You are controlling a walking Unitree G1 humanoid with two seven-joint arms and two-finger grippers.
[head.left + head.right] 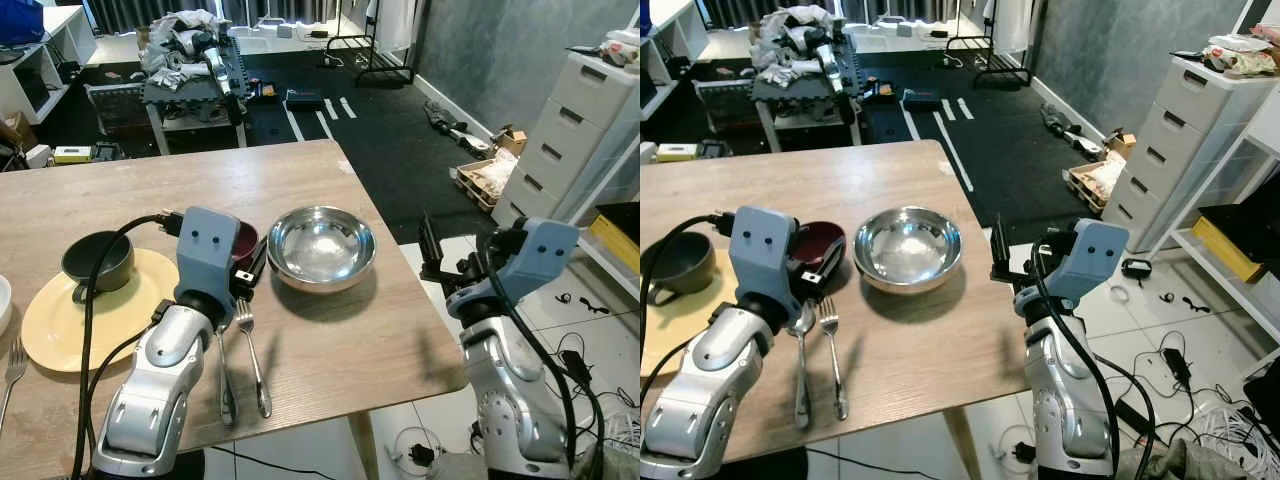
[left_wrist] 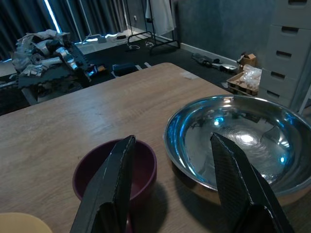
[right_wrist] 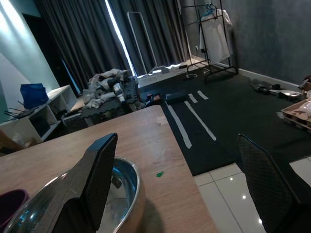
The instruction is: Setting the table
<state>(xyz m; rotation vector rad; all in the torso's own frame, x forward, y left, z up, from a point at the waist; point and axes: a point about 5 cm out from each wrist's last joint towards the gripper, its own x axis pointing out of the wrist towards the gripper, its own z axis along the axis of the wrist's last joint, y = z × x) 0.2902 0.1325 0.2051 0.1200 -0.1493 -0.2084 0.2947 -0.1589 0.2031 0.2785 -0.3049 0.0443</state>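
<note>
Looking down from the head camera, I see a shiny round metal bowl [image 1: 321, 247] on the wooden table [image 1: 300, 170], with a small dark red bowl [image 2: 116, 167] just beside it, a fork [image 1: 251, 352] and a spoon [image 1: 801, 370] lying flat near the table's edge, and a dark cup [image 1: 98, 260] on a flat yellow plate [image 1: 60, 320]. My left wrist camera shows the smooth inside of both bowls, with my left gripper [image 2: 175, 184] low over the table, its fingers spread wide and holding nothing. My right gripper [image 3: 189, 184] hangs just past the table's side, bent up, fingers also wide apart and empty, with the metal bowl close by.
</note>
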